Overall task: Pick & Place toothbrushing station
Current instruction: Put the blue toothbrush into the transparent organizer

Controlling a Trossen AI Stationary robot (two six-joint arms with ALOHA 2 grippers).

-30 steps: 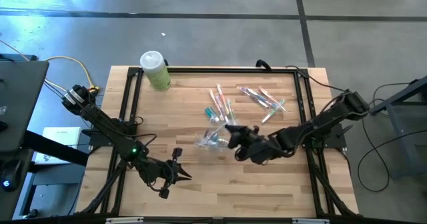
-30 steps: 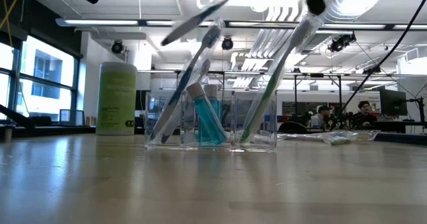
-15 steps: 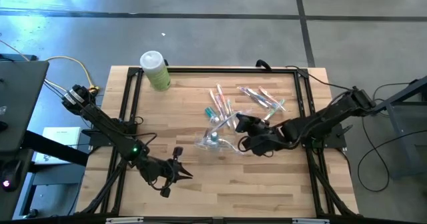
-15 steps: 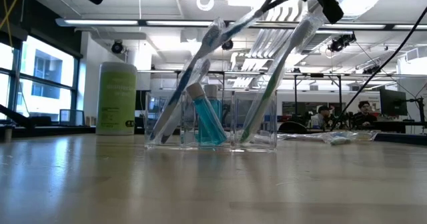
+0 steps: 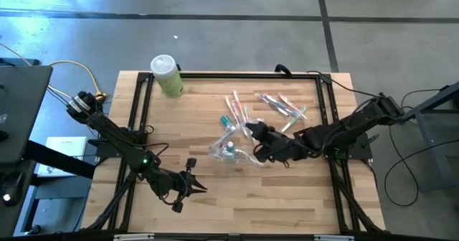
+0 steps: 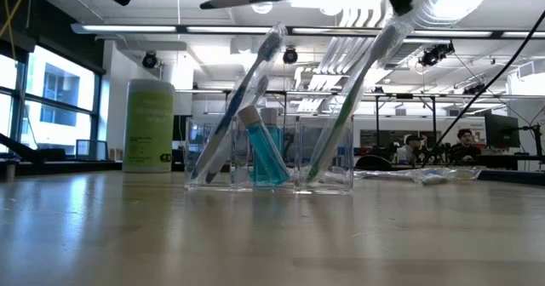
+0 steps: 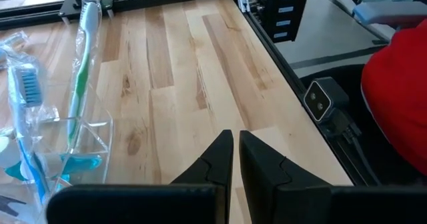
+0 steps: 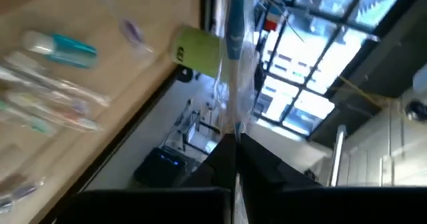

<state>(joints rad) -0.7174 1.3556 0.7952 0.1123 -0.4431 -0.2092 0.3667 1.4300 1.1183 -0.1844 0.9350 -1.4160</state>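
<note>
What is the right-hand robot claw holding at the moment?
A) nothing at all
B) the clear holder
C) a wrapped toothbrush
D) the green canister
C: the right gripper is shut on a wrapped toothbrush, its blue handle end sticking out past the fingers, above the clear holder; the green canister stands untouched at the table's far corner.

No legible text anywhere; green canister (image 6: 149,126) at the worktop's far left has dark print on its label, too small to read, w/ a dark mark in right wrist view (image 8: 193,53) also unreadable
</note>
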